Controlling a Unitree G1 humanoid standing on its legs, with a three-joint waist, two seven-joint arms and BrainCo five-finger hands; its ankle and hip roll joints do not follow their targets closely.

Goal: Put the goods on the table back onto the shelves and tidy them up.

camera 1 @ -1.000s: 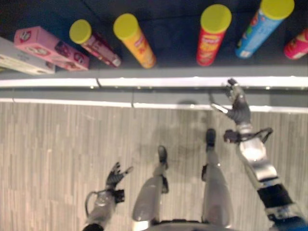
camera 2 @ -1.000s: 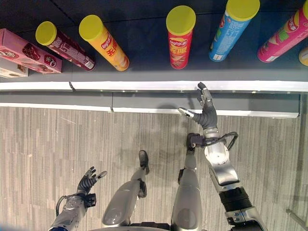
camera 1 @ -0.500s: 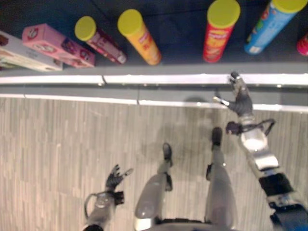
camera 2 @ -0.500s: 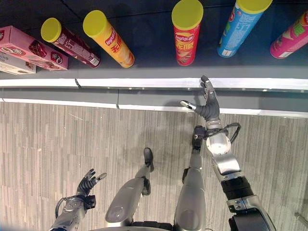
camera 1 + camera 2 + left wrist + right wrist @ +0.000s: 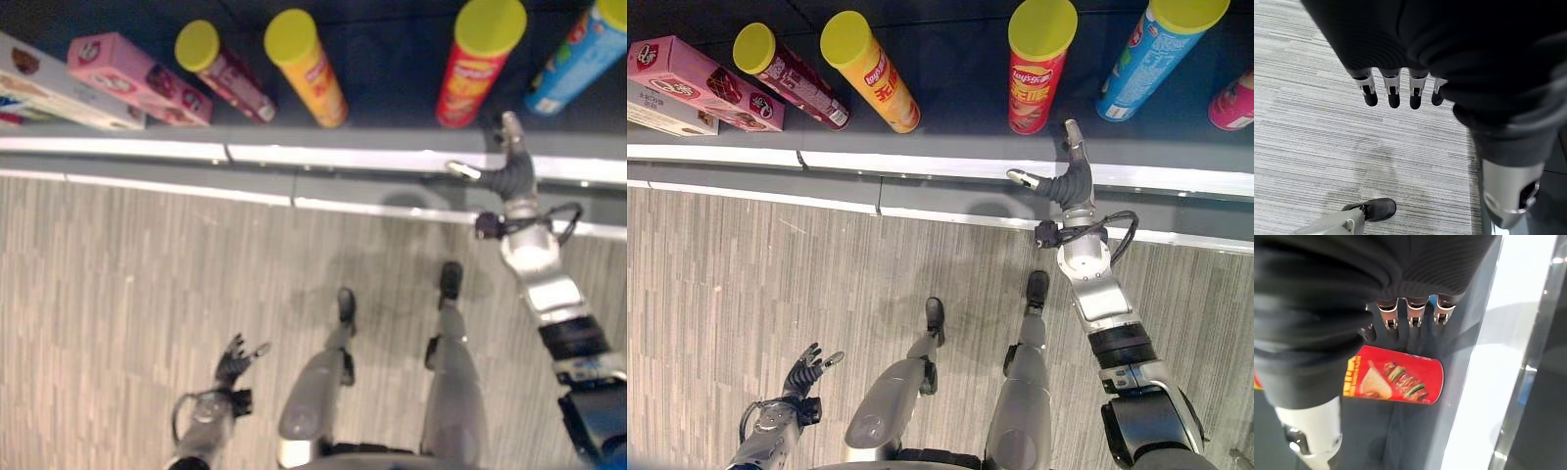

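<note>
On the dark shelf (image 5: pixel 950 142) stand a row of yellow-lidded canisters, namely a maroon one (image 5: pixel 789 73), an orange one (image 5: pixel 869 70), a red one (image 5: pixel 1038 65) and a blue one (image 5: pixel 1161 54), with a pink box (image 5: pixel 705 83) at the left end. The right hand (image 5: pixel 1070 176) reaches over the shelf's front edge just beside the red canister, fingers straight and holding nothing, while the left hand (image 5: pixel 806 370) hangs low over the floor, relaxed and empty. Stocking looks largely done; my judgement is that tidying the upright canisters remains, and no table comes into sight to confirm more goods.
</note>
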